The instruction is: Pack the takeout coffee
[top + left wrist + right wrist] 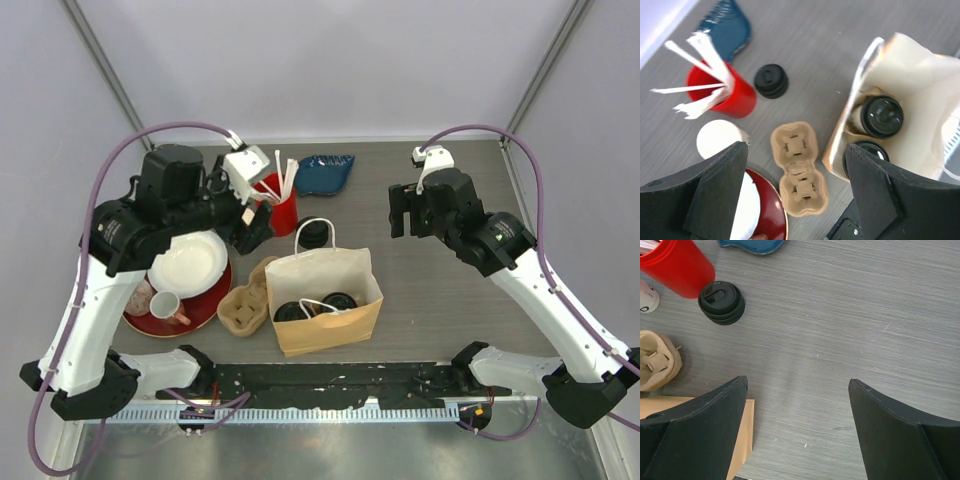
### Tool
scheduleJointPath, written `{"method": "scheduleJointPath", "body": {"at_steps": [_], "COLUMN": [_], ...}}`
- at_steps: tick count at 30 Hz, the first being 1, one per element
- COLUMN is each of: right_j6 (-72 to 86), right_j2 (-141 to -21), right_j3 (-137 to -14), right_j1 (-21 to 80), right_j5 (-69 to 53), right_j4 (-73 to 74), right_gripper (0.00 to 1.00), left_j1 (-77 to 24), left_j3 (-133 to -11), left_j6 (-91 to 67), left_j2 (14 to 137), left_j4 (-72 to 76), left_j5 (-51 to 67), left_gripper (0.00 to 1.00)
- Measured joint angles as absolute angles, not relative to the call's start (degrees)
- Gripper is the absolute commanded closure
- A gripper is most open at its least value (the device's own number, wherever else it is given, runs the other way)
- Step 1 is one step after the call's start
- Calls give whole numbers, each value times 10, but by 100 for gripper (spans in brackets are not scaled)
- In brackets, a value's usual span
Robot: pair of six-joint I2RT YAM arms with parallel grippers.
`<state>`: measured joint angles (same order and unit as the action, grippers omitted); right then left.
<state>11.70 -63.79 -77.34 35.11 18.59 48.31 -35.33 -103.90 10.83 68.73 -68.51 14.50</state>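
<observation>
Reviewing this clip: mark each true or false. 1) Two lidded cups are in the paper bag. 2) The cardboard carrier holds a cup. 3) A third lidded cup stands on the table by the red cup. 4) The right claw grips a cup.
1) Two lidded cups stand inside the paper bag: true.
2) The cardboard carrier holds a cup: false; both its pockets are empty.
3) A third lidded cup stands on the table beside the red cup: false; that is only a stack of black lids.
4) The right claw grips a cup: false; it is open over bare table, holding nothing.
</observation>
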Motion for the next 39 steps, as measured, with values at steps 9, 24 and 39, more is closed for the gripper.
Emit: {"method": "scheduleJointPath", "body": {"at_steps": [9,24,39], "right_j6": [102,89,88], "right_j2": [-637,-637,-637], "right_j3": [-762,-729,-729], "right_j1": [351,345,344], "right_j5": [175,172,165], "right_j4": [470,463,463], "right_gripper": [12,12,12], "left_j1": [-223,-152,-152], "left_j3": [-1082,-1017,-1029], "left_j6": [77,79,77], "left_j2": [735,917,971], "left_j4": [-659,-571,-568], "left_j5": [88,135,126], "left_gripper": [48,71,69]}}
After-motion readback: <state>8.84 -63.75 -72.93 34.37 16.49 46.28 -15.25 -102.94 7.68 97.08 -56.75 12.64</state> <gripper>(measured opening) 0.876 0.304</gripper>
